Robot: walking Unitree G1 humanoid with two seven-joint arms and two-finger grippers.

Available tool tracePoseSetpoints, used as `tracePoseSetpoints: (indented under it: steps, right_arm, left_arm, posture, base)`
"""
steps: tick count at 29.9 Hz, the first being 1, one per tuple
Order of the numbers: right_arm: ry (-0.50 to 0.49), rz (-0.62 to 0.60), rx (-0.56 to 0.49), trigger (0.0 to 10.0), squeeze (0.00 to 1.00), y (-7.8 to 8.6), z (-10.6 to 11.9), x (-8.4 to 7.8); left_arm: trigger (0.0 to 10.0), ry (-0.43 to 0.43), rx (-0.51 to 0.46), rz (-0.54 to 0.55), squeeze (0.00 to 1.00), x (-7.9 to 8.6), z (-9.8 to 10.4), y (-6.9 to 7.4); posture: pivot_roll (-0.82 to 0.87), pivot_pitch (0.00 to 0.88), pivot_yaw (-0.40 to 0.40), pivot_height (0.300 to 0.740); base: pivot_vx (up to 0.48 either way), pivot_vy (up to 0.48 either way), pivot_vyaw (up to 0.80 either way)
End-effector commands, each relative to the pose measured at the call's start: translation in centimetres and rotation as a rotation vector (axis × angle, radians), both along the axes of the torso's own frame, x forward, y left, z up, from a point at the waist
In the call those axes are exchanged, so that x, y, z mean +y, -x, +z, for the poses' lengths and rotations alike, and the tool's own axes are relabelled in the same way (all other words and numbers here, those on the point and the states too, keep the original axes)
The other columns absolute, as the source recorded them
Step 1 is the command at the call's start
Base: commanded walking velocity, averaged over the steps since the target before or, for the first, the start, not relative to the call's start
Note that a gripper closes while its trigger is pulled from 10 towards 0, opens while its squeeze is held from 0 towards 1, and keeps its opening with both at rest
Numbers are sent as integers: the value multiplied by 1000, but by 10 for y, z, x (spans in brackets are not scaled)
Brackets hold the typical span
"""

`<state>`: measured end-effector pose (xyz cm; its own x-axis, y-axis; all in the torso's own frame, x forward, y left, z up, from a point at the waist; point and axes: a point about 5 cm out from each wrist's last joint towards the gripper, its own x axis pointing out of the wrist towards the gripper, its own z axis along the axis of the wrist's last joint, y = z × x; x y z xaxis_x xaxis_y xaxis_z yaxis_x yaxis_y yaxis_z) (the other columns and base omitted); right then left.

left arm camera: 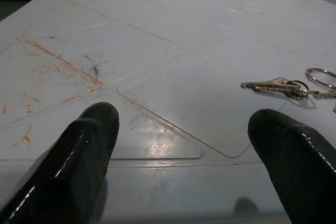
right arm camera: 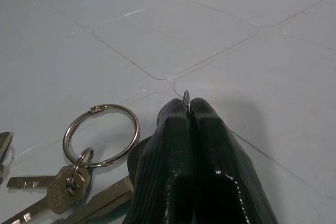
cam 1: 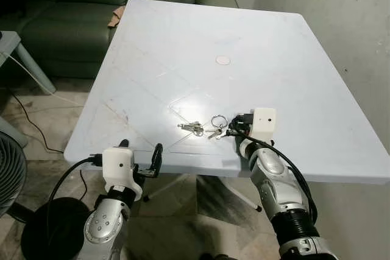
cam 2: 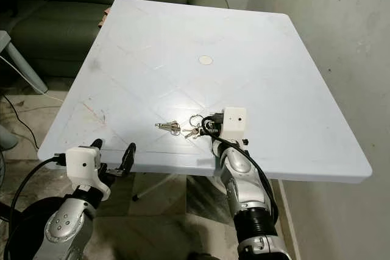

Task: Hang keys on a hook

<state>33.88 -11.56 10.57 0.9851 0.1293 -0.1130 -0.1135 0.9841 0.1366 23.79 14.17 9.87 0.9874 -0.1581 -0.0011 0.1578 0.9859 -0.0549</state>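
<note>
Bunch of silver metal keys on linked rings (cam 1: 204, 128) lying flat near front edge of pale blue plastic tabletop (cam 1: 201, 35). Right gripper (right arm camera: 190, 109) pinched closed on one thin ring. Left gripper (left arm camera: 184, 145) spread open at front edge.

keys (right arm camera: 73, 184): shiny metal | table (cam 1: 292, 71): smooth scuffed plastic | sofa (cam 1: 91, 4): matt leather
</note>
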Motion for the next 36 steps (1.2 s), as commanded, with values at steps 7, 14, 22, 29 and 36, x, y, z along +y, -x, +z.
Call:
tracePoseSetpoints:
  steps: [7,14,22,29,36]
  right_arm:
    - [-22,-15,-14,10000,969,1,-1,-5]
    - [-1,-14,1,10000,0,0,-2,-6]
    - [-2,-10,7,10000,0,1,-4,-7]
    - [-5,-25,-24,10000,0,1,0,-13]
    - [-10,-48,-19,3137,0,0,0,-17]
  left_arm:
    - [10000,-3,-8,-2,0,-1,3,2]
    - [10000,-4,-6,-3,0,-1,3,2]
    - [10000,-4,-5,-4,0,-1,3,2]
    - [10000,-2,-6,-6,0,-2,4,1]
    - [10000,6,-5,-8,0,-4,4,1]
  posture:
    - [67,153,-68,732]
    - [67,156,-66,732]
    - [65,159,-64,732]
    - [62,159,-63,732]
    - [61,161,-62,732]
  base:
    - [0,0,0]
    - [0,0,0]
    - [0,0,0]
    - [0,0,0]
    - [0,0,0]
